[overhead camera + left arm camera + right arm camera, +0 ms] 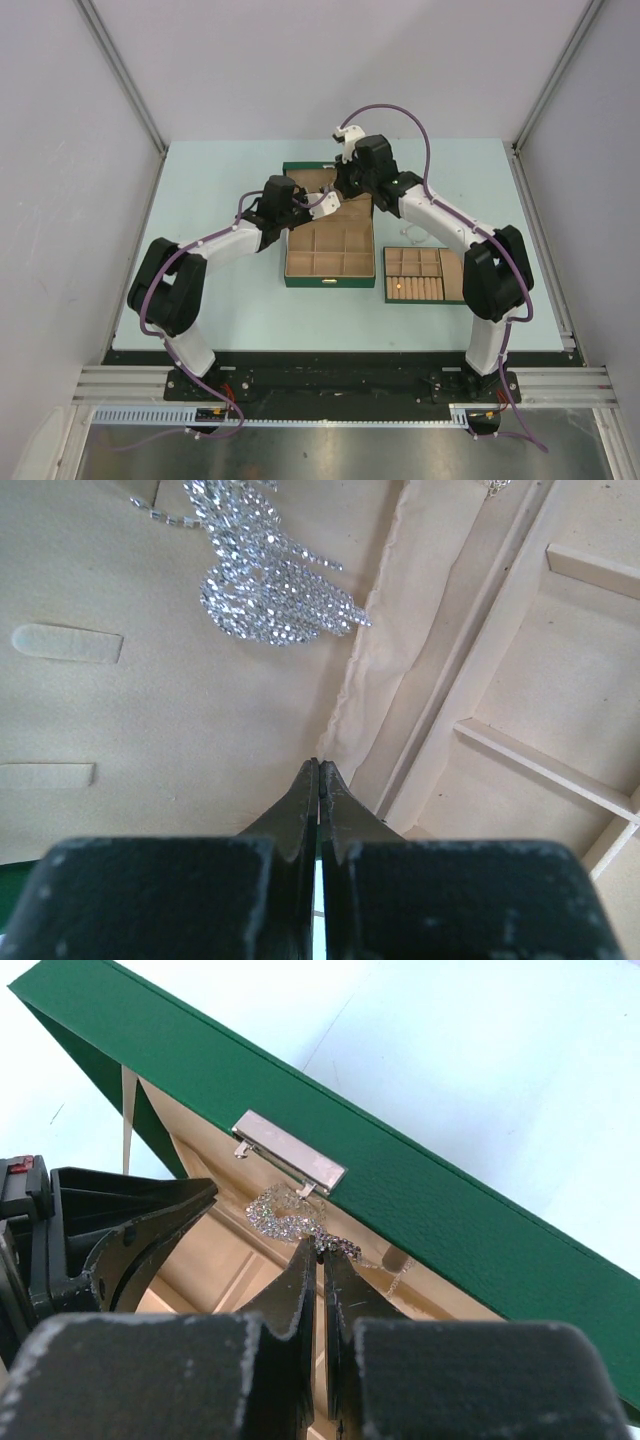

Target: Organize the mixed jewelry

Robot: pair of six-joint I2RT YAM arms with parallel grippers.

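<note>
Judging from how things lay, the sorting was well under way. The necklace's pale beaded cluster (pixel 270 590) hung from the right gripper in front of the tan lining of the opened lid (pixel 420 1190), not in any compartment. In the overhead view, the compartments of the green box (pixel 330 282) looked bare of jewelry, but a gold ring sat in the tray (pixel 400 262) beside it on the counter (pixel 220 180).

The left gripper (pixel 318 770) was closed on the edge of the lid's fabric pocket, near the cluster but apart from it. The right gripper (pixel 320 1250) was closed too, its tips at the cluster's edge, holding the necklace.

The overhead view gave the layout, but the arms hid the necklace there. Only the left wrist view showed the beads clearly, with bare dividers alongside. The right wrist view best showed the lid's green outer face and its metal clasp (pixel 290 1155).
</note>
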